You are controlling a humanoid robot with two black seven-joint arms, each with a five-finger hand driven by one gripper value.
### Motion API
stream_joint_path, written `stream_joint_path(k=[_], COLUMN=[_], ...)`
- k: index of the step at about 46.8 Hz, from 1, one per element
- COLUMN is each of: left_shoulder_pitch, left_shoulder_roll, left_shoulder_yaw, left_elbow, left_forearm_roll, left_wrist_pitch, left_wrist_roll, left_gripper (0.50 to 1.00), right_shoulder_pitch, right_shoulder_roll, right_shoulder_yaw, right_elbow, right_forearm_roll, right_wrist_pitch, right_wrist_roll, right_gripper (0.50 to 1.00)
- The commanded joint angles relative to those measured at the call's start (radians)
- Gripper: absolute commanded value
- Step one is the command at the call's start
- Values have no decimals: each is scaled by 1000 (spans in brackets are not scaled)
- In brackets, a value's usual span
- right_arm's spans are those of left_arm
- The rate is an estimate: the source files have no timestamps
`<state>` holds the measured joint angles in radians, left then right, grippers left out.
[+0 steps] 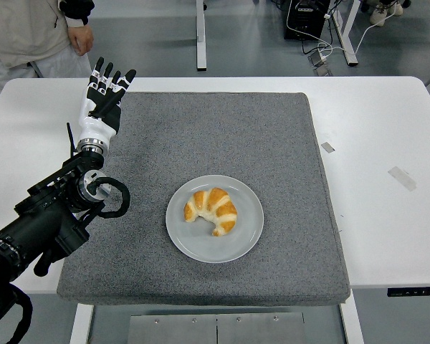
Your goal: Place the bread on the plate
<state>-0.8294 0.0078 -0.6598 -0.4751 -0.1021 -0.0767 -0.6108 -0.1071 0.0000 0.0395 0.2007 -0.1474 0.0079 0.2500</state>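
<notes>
One croissant [211, 210] lies on the plate [244, 244], horns pointing toward the near edge; left hand [102, 106] splayed empty.

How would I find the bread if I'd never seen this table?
Look at the big gray mat covering the white table. Near its front edge sits a round gray plate. The bread lies on it: a golden, curved croissant, the only food there.

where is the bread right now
In the head view the bread lies on the grey plate, near the middle of the grey mat, well right of the open left hand at the mat's far left corner.
</notes>
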Motion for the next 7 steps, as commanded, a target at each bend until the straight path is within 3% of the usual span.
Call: stream_joint_path(k=[1, 7], left_shoulder_pitch=[4, 3], left_shoulder_roll=[-5, -5], left_shoulder_yaw=[-4, -6], left_elbow=[0, 0], left_forearm_roll=[-1, -1], left_wrist_pitch=[11, 11], left_wrist_roll=[0, 0], left_gripper=[998, 998], right_shoulder_pitch=[0, 0], right_shoulder_roll=[0, 0], right_shoulder_yaw=[0, -1], right_elbow=[0, 0], right_forearm_roll=[-1, 0], right_wrist_pitch=[0, 0], right_wrist_roll=[0, 0], right_gripper=[1000, 1000])
